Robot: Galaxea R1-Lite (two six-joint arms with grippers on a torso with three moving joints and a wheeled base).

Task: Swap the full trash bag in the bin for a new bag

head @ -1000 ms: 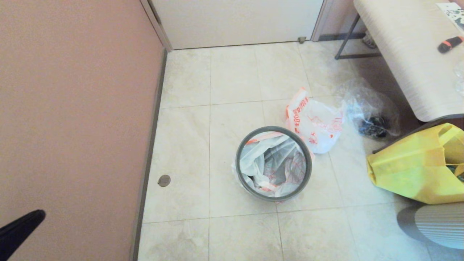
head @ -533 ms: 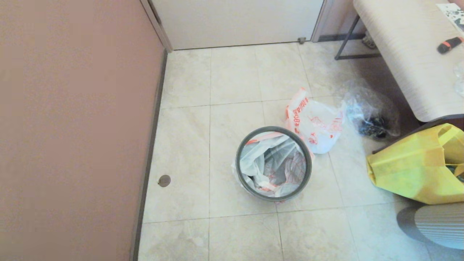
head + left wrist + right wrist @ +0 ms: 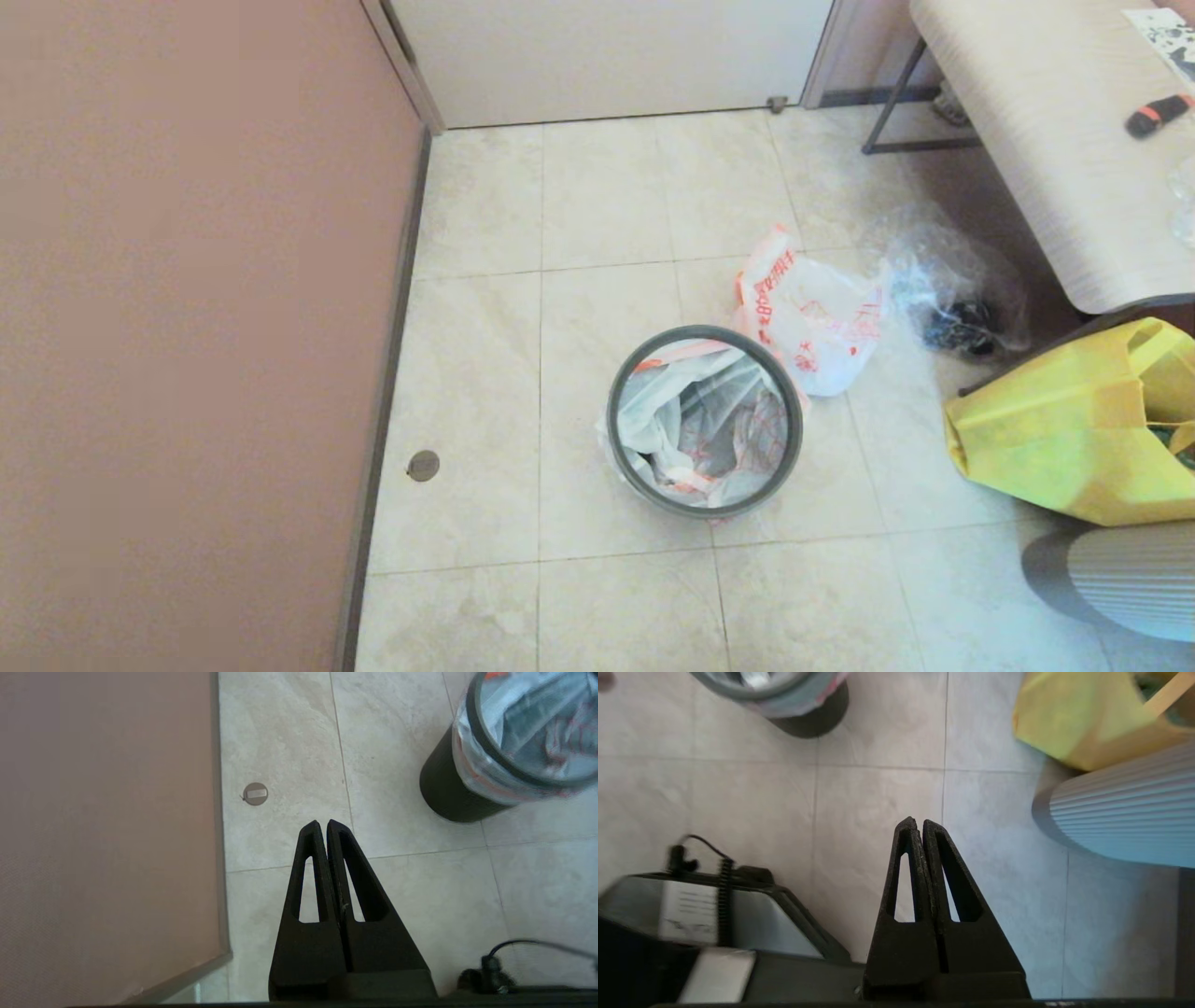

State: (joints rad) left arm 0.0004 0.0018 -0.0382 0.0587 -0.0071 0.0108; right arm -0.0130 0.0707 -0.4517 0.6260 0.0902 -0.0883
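Bin [image 3: 624, 439]: black wall, dark-grey hoop at rim. Bag lining the bin [image 3: 700, 420]: white translucent, orange-red print. Bag on the floor [image 3: 817, 327]: same white, orange-red characters. Tote [image 3: 1064, 429]: yellow. Floor tiles [image 3: 485, 373]: pale beige, marbled. Wall [image 3: 187, 327]: pinkish brown.

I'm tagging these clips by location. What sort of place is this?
Probably a home, perhaps an entryway or hall corner: tiled floor, a closed door, and a small lined bin with shopping bags lying beside it.

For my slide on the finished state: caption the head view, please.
White bag lining the bin under its hoop; a bulging printed bag on the floor behind it; no arms in view.
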